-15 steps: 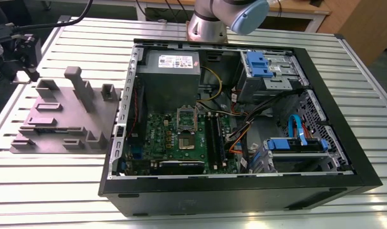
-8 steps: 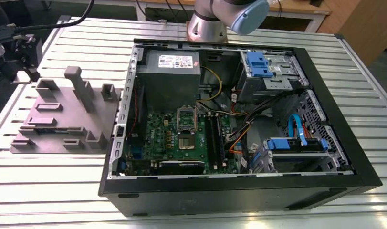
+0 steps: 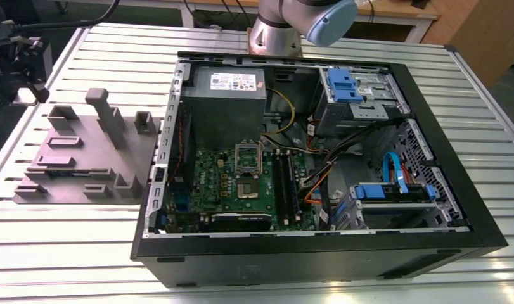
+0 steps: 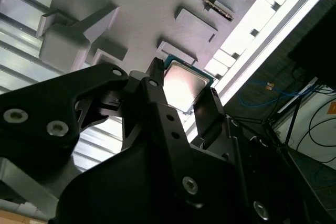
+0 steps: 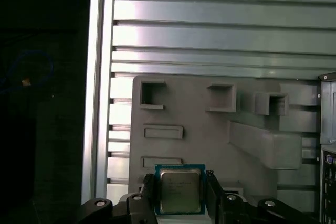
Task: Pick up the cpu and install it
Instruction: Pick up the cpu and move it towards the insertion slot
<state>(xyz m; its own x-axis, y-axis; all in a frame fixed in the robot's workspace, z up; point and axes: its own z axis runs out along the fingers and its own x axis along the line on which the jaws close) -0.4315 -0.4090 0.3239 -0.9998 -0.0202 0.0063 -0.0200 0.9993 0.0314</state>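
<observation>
**Pick-up step: cpu in the grip**

In both wrist views the jaws stand clenched on two opposite edges of the cpu (image 5: 179, 191). Behind it lies the grey fixture block (image 5: 199, 129) on the slatted worktop (image 5: 210, 40). Installing calls for keeping it level and square to the motherboard socket (image 3: 247, 185).

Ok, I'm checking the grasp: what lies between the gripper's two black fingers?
The cpu, a small flat square chip with a silvery metal top, fills the gap between the fingers of the gripper, clamped from both sides, as both wrist views show.
</observation>
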